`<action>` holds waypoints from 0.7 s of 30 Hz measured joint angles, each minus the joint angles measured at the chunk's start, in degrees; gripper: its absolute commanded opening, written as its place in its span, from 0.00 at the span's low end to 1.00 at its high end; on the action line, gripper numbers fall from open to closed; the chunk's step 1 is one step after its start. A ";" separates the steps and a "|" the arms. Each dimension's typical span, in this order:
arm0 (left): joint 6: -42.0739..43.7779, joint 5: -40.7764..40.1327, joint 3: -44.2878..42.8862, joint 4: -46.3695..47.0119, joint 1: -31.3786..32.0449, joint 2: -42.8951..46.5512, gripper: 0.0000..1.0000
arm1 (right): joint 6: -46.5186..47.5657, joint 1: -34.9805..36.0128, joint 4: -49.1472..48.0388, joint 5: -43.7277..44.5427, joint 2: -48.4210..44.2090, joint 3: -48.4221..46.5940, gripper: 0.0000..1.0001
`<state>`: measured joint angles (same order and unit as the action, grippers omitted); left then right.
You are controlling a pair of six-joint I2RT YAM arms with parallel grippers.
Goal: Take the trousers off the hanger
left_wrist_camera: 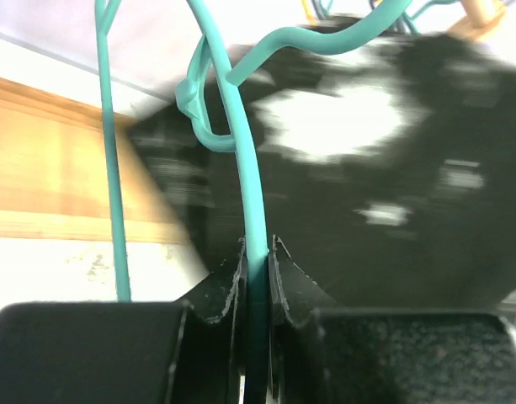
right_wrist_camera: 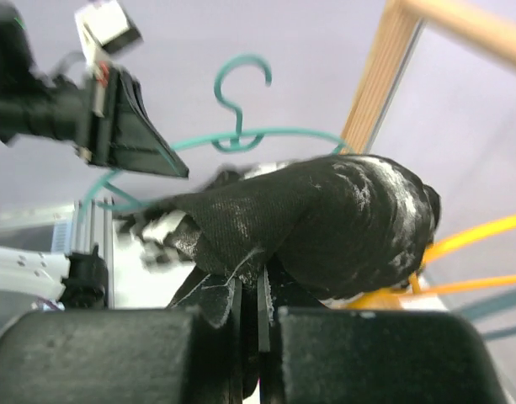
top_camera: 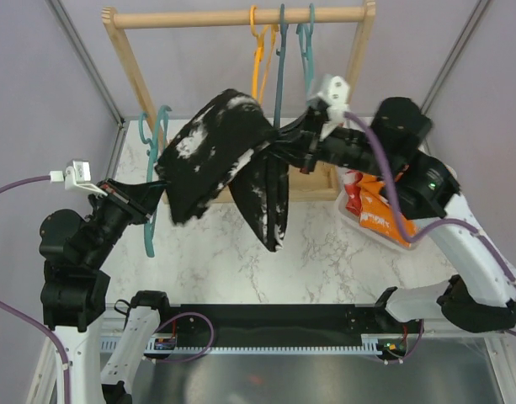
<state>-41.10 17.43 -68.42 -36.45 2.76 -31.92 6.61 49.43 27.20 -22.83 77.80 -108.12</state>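
The left gripper point(left_wrist_camera: 258, 252) is pinched tight on the wire of a teal hanger point(left_wrist_camera: 247, 168). The black trousers point(top_camera: 214, 151) hang in the air over the back half of the counter point(top_camera: 215, 269), draped beside that hanger. The right gripper point(right_wrist_camera: 258, 290) is clamped on the cloth's right end. Orange and red pairs point(top_camera: 374, 206) lie by the right edge.

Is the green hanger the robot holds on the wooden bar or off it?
Off. The left gripper pinches the hanger high above the counter, far from the wooden bar.
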 measured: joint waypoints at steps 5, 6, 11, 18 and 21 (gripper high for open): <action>1.64 -1.97 -0.02 -0.94 -0.07 0.00 0.02 | -6.05 -5.53 -3.50 -5.07 -11.10 2.51 0.00; 1.84 -2.19 -0.04 -1.07 -0.07 0.00 0.02 | -6.78 -6.16 -3.76 -5.90 -12.72 2.89 0.00; 2.64 -2.34 -0.66 -1.22 -0.07 -0.15 0.02 | -11.02 -10.58 -6.01 -9.77 -20.68 5.95 0.00; 3.30 -1.99 -2.60 -1.25 -0.07 -0.44 0.02 | -14.14 -17.75 -6.93 -11.63 -31.56 15.80 0.00; 3.52 -1.88 -2.95 -1.22 -0.07 -0.44 0.02 | -14.10 -21.75 -5.20 -9.35 -36.54 20.70 0.00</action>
<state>-37.58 15.55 -71.37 -37.67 2.70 -32.36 -7.49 27.68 22.00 -32.18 41.25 -87.42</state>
